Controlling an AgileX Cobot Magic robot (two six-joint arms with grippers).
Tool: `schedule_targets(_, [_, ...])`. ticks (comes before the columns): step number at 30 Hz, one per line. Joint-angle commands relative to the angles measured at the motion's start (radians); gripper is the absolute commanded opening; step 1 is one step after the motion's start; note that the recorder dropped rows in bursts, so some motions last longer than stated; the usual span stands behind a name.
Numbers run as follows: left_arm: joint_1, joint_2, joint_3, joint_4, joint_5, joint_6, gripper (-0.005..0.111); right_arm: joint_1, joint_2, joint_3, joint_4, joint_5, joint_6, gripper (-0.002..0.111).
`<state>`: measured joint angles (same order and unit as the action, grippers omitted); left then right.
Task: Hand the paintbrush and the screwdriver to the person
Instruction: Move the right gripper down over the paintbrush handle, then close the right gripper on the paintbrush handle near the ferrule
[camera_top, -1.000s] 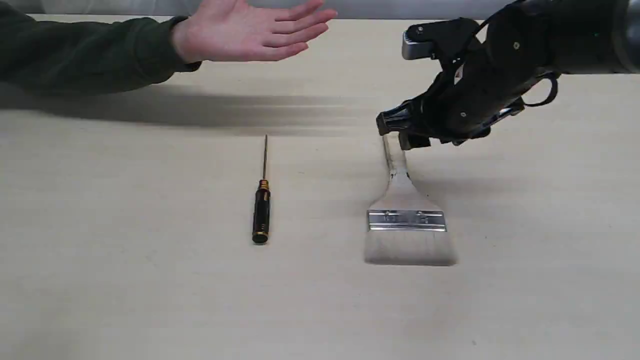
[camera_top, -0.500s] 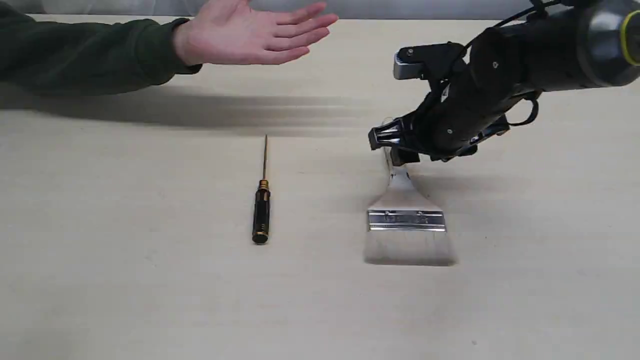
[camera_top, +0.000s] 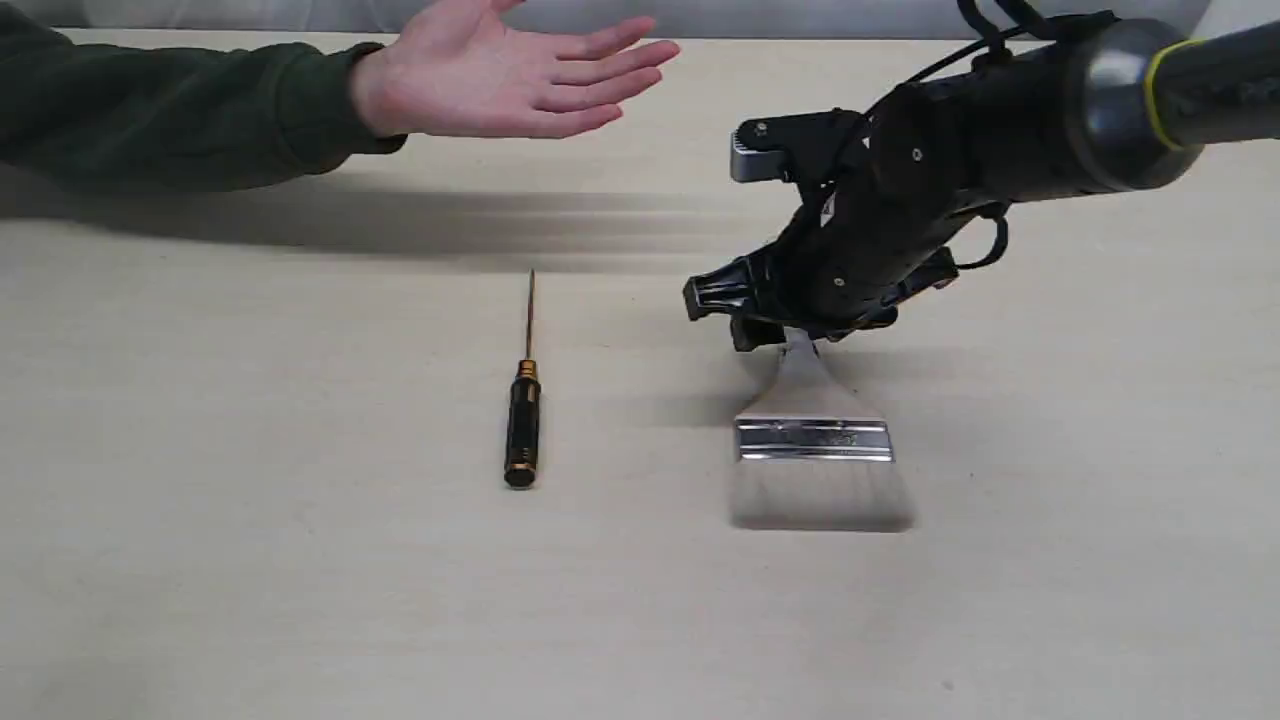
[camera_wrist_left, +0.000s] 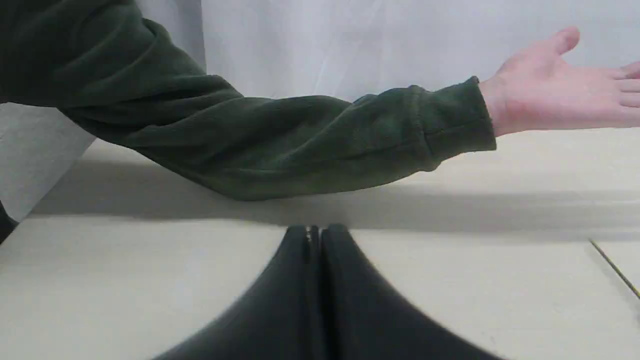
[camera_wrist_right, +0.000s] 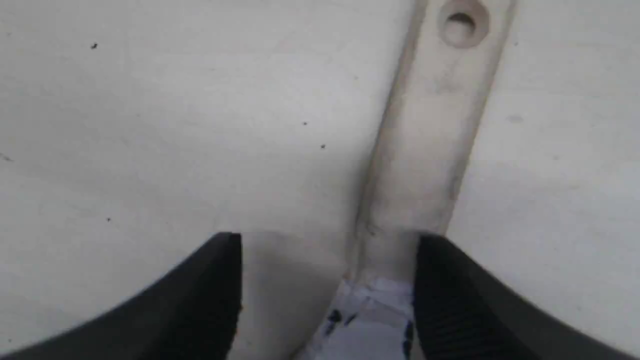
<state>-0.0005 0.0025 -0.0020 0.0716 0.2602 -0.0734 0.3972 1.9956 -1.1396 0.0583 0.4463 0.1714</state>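
Observation:
The paintbrush (camera_top: 812, 440) lies flat on the table with its bristles toward the front edge, and the arm hides its far handle end. My right gripper (camera_top: 728, 318) hovers open low over that handle. In the right wrist view the pale handle (camera_wrist_right: 430, 140) runs between the fingers, close beside one fingertip (camera_wrist_right: 440, 270) of the right gripper (camera_wrist_right: 327, 239). The screwdriver (camera_top: 522, 430) lies left of the brush, shaft pointing away. The person's open hand (camera_top: 500, 75) waits palm up at the back left. My left gripper (camera_wrist_left: 315, 235) is shut on nothing, facing the green sleeve (camera_wrist_left: 300, 135).
The pale wooden table (camera_top: 300, 600) carries only the two tools. The person's forearm (camera_top: 150, 100) stretches along the back left edge. The screwdriver's thin shaft (camera_wrist_left: 612, 267) shows at the edge of the left wrist view.
My right gripper has come down and to the left along the brush handle, now covering more of it. The brush, the screwdriver and the hand have stayed in place.

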Motion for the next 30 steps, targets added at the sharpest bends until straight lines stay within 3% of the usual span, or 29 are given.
schedule_targets(1, [-0.007,-0.002,0.002,-0.004,-0.010,-0.002,0.000,0.002,0.026,-0.022,0.005,0.038,0.008,0.054])
schedule_targets(30, [-0.007,-0.002,0.002,-0.002,-0.011,-0.002,0.000,0.000,-0.033,-0.022,-0.033,0.112,0.017,0.054])
